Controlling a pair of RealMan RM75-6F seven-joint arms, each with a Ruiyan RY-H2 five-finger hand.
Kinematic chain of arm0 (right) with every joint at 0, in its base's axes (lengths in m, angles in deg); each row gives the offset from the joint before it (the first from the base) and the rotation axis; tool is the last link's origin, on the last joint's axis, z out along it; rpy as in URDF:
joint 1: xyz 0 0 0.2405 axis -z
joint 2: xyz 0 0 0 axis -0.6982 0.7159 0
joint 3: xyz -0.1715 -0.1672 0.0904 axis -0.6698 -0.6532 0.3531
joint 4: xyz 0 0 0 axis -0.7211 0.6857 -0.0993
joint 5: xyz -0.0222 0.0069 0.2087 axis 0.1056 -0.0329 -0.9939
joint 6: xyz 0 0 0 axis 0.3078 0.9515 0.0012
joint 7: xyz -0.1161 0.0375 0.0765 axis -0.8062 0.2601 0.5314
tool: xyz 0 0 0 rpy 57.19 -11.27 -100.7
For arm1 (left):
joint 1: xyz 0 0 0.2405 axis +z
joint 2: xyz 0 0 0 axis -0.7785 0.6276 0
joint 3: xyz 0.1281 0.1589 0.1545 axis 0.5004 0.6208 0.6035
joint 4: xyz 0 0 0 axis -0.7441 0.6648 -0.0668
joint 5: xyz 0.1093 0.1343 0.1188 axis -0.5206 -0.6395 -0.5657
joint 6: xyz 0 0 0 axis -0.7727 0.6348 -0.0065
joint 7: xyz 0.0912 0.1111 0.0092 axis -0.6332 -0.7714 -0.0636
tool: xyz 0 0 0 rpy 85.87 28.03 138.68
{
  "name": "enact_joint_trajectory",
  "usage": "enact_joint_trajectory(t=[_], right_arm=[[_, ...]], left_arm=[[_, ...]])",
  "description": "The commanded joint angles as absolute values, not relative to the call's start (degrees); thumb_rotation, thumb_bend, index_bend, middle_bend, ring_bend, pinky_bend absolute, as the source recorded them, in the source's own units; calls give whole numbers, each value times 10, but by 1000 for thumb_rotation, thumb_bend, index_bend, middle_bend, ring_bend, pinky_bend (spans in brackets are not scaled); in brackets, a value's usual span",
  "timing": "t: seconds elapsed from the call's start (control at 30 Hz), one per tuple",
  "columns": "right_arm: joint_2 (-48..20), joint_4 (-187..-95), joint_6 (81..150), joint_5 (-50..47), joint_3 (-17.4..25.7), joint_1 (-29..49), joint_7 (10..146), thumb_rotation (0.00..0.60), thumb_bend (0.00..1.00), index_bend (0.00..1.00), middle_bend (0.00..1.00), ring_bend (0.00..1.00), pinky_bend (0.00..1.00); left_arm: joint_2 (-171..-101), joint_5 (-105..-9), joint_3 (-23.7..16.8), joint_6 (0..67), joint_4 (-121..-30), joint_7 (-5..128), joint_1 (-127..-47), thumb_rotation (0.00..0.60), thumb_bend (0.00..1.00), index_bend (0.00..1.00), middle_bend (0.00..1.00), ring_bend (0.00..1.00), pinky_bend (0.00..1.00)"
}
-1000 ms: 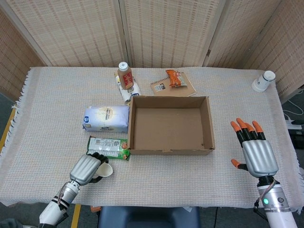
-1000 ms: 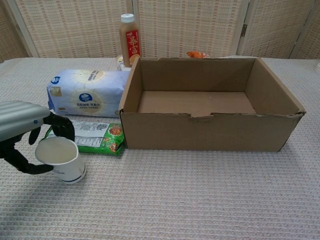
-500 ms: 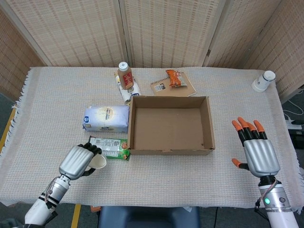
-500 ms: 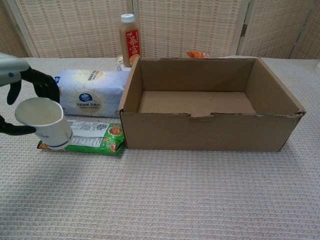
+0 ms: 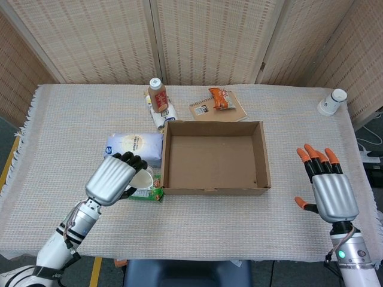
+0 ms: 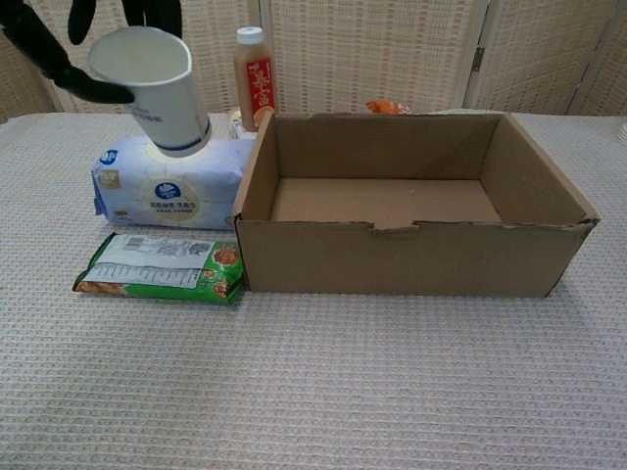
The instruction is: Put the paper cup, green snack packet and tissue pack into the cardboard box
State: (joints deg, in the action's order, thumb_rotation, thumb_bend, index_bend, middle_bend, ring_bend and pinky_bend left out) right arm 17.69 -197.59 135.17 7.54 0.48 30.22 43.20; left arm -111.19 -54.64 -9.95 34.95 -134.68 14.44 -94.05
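My left hand [image 5: 111, 180] grips the white paper cup [image 6: 159, 90] and holds it in the air, left of the cardboard box [image 5: 215, 158]. In the chest view the cup hangs tilted above the tissue pack [image 6: 168, 182], with dark fingers [image 6: 47, 49] around its rim. The green snack packet [image 6: 162, 266] lies flat on the cloth in front of the tissue pack, against the box's left wall. The box [image 6: 411, 206] is open and holds nothing. My right hand [image 5: 330, 191] hovers open to the right of the box, fingers spread.
Behind the box stand a brown bottle [image 5: 157, 94], a notebook [image 5: 220, 109] with an orange snack packet [image 5: 220, 98] on it, and a white item beside the bottle. A white lidded bottle stands at the far right corner. Woven screens close off the back.
My left hand has lifted the paper cup from the table front up and toward the box, uncovering the green packet. The right hand barely shifted.
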Motion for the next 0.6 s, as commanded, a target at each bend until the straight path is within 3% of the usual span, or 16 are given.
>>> enact_joint_trajectory(t=[0.03, 0.33, 0.6], right_arm=[[180, -1975, 1356, 76, 8, 304, 437, 600, 73, 71, 0, 0, 0], [188, -1973, 1360, 69, 16, 305, 448, 600, 73, 71, 0, 0, 0], [192, -1971, 1361, 67, 19, 306, 455, 600, 73, 71, 0, 0, 0]], left_arm=[[-1167, -497, -129, 342, -1326, 123, -997, 600, 262, 406, 426, 321, 528], [-1316, -440, -148, 369, -1234, 89, -1098, 600, 260, 411, 429, 320, 526], [-1377, -391, -168, 369, -1149, 107, -1146, 600, 259, 415, 423, 312, 525]])
